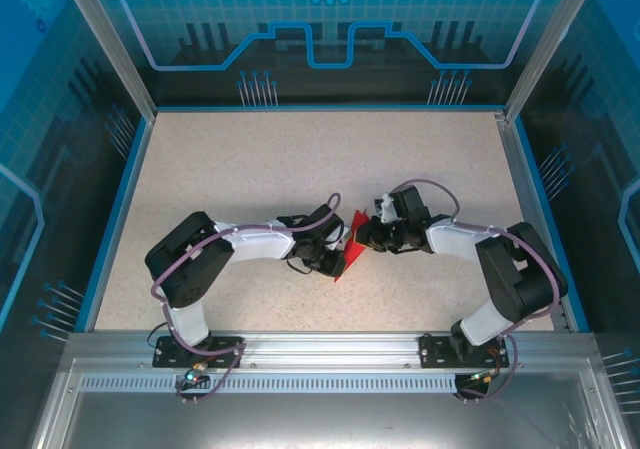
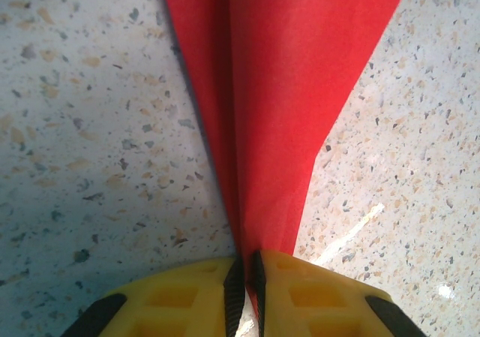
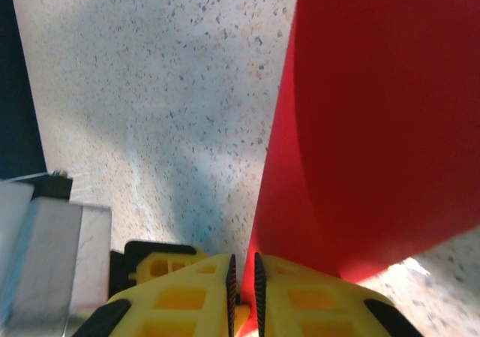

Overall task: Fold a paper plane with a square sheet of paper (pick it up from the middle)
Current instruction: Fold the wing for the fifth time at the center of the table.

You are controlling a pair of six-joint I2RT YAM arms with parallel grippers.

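One square sheet of paper point(image 1: 352, 251), red and creased, stands on edge near the middle of the surface point(image 1: 250, 169), between my two grippers. My left gripper point(image 2: 245, 266) is slightly open around its narrow end. My right gripper point(image 3: 242, 268) is slightly open around another edge.

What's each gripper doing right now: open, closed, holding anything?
Left gripper: slightly open, the red paper between its fingers.
Right gripper: slightly open around the same red paper, it seems.

Both arms bent inward; left gripper point(image 1: 338, 257), right gripper point(image 1: 362, 235) slightly open, facing.
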